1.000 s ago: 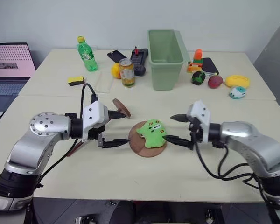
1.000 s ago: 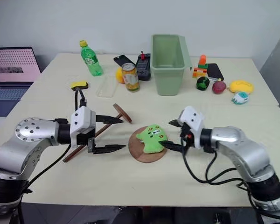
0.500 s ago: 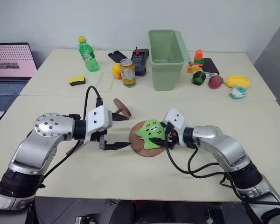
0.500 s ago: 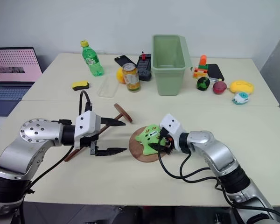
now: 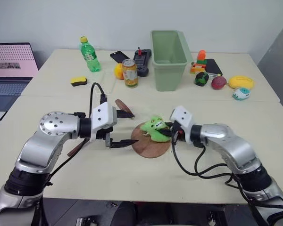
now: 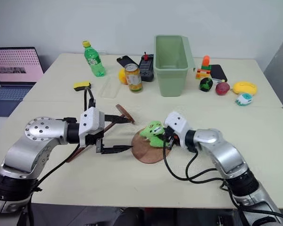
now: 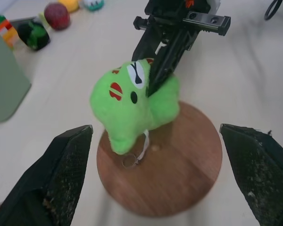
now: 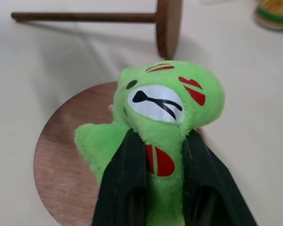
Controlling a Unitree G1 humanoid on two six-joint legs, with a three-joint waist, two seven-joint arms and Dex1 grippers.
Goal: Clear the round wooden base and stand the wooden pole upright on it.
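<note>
Right gripper pinches the green plush toy above the round wooden base; left gripper waits with its fingers spread wide.

Seen from the head, the base lies at table centre. The toy sits over its 1 o'clock edge, likely being lifted off so the disc is free for the pole. The wooden pole lies flat at the base's 9 to 10 o'clock, its end disc tipped on edge, passing under the left gripper, which is probably poised to take it once the base is clear. The right wrist view shows both black fingers squeezing the plush body, and the pole beyond. The left wrist view shows the toy's key ring dangling over bare wood, suggesting the toy is mostly raised.
</note>
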